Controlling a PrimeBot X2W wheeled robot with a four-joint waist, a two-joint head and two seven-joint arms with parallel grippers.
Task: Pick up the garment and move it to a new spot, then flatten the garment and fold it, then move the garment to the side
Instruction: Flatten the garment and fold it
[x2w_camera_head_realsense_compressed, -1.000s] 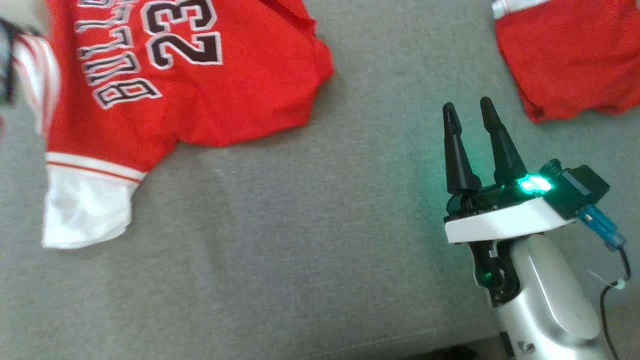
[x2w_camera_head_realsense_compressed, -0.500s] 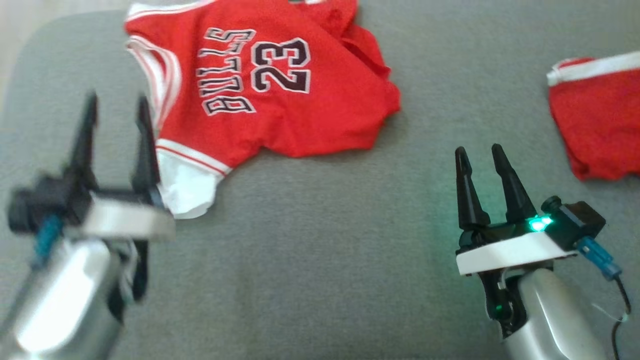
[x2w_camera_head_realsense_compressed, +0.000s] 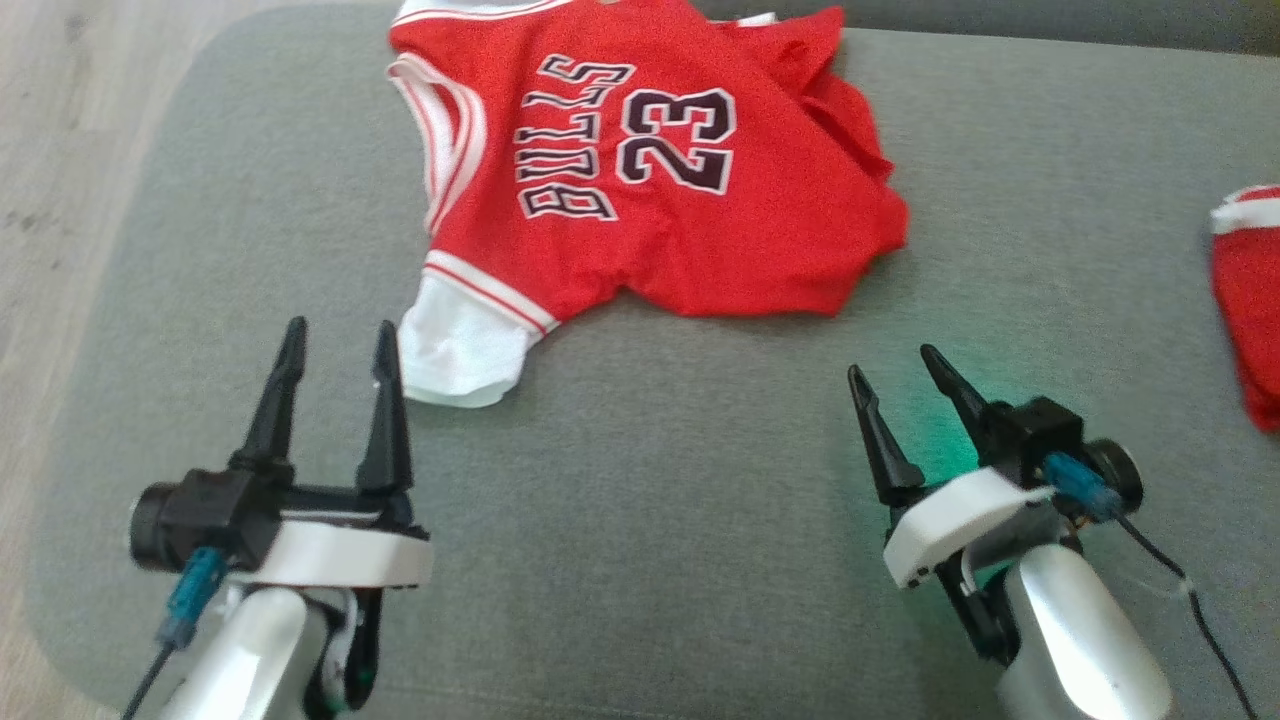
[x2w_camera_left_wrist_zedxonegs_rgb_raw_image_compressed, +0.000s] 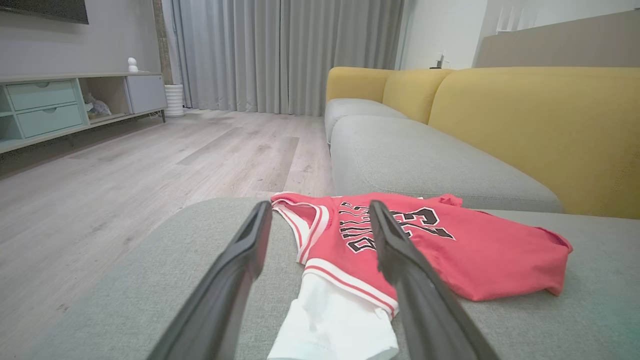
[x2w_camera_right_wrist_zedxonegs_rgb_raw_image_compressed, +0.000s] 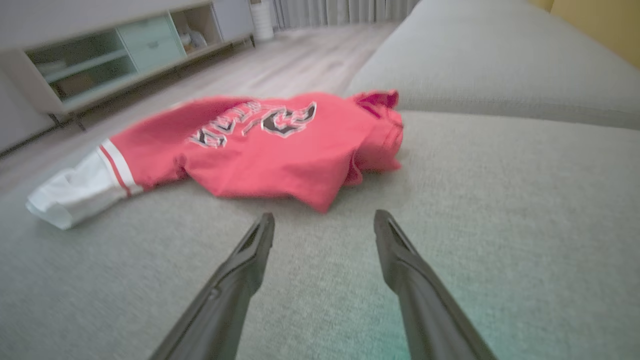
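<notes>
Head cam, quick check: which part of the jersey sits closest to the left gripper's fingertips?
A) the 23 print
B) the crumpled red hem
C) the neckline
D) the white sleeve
D: the white sleeve lies right beside the open left gripper, while the rest of the jersey lies farther away.

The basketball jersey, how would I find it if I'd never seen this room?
Look at the wide grey cushion. The jersey lies rumpled at its far side. Unlike the other red garment at the right edge, it reads BULLS 23.
</notes>
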